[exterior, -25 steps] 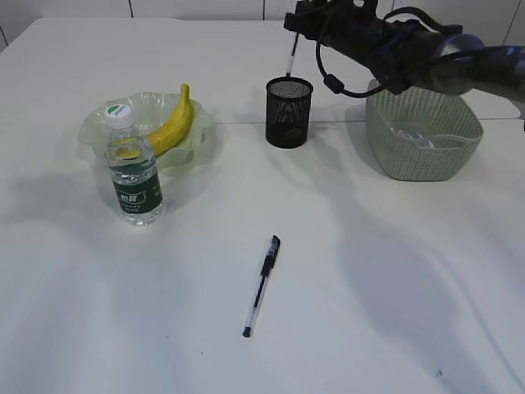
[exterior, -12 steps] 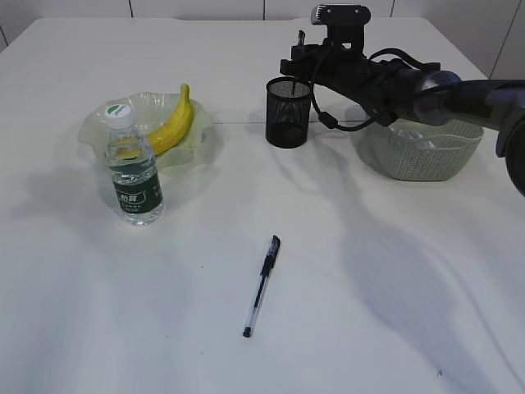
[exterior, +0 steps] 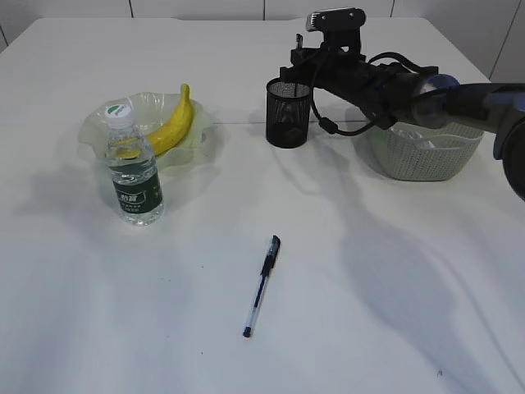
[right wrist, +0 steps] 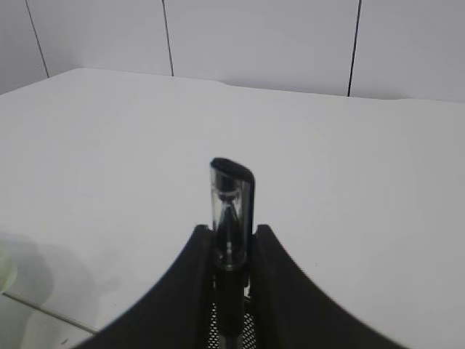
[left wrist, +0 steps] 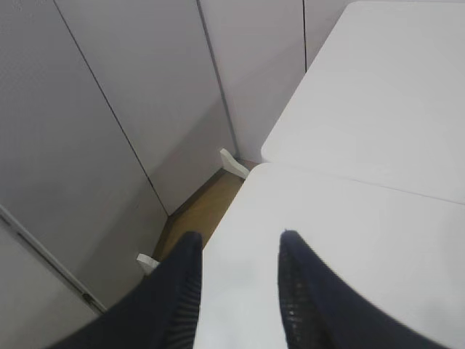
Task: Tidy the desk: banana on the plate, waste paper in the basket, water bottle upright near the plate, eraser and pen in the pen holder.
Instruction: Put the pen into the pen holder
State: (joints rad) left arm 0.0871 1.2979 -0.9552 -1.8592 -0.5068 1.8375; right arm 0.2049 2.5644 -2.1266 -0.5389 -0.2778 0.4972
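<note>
Inspection, left to right. The curved yellow banana (exterior: 172, 123) lies in the translucent pale green ruffled plate (exterior: 98, 127): done. The clear green-labelled water bottle (exterior: 135, 168) stands upright, touching the plate's front: done. A dark ballpoint pen (exterior: 262, 286) lies loose on the white desk (exterior: 369, 312), its long axis running near-to-far, cap end pointing away from the camera and slightly right: outstanding. The right gripper (right wrist: 231, 270) pinches a second pen (right wrist: 231, 218) held upright with its lower end inside the black mesh pen holder (exterior: 289, 113), not yet released. The grey-green woven basket (exterior: 426, 156) holds something pale, apparently paper. Eraser not seen. The left gripper (left wrist: 236, 291) is spread, holding nothing, at the desk's edge
</note>
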